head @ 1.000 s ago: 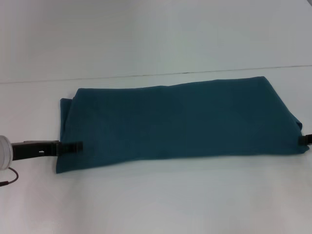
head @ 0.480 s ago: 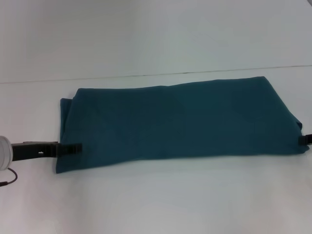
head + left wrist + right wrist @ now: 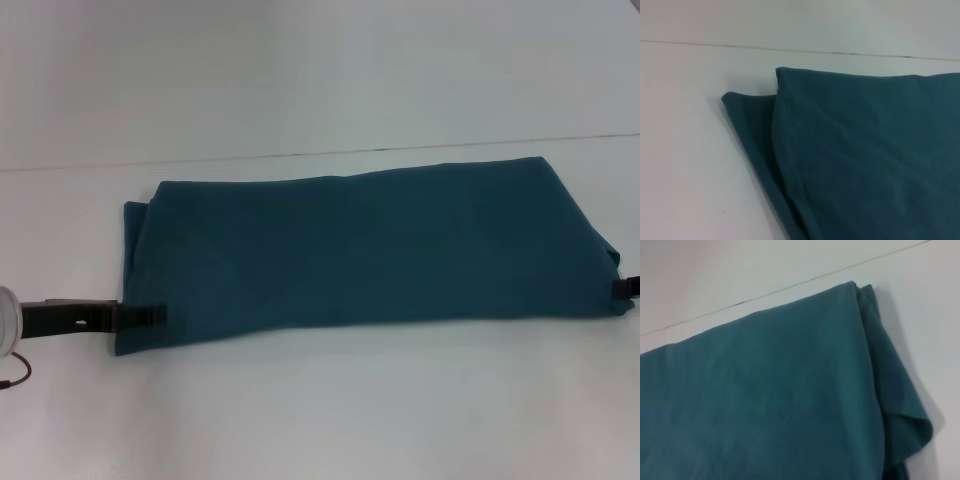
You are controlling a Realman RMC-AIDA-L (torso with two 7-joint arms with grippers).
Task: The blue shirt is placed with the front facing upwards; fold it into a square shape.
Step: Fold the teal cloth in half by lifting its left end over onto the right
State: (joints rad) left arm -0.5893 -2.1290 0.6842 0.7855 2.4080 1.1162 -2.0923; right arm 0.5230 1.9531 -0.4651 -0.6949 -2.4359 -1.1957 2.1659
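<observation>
Bright even overhead light, faint shadows, slightly soft focus

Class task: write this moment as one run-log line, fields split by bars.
blue shirt: folded into a long band, lettering hidden | left hand: at its near-left corner | right hand: at its right end | stage: not yet square

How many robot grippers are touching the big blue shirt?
2. The left gripper is at the folded dark teal-blue cotton shirt's near left corner; the right gripper at its right edge.

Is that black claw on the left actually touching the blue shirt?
Touching. In the head view the left gripper overlaps the near left corner of the blue shirt, with no table visible between them.
</observation>
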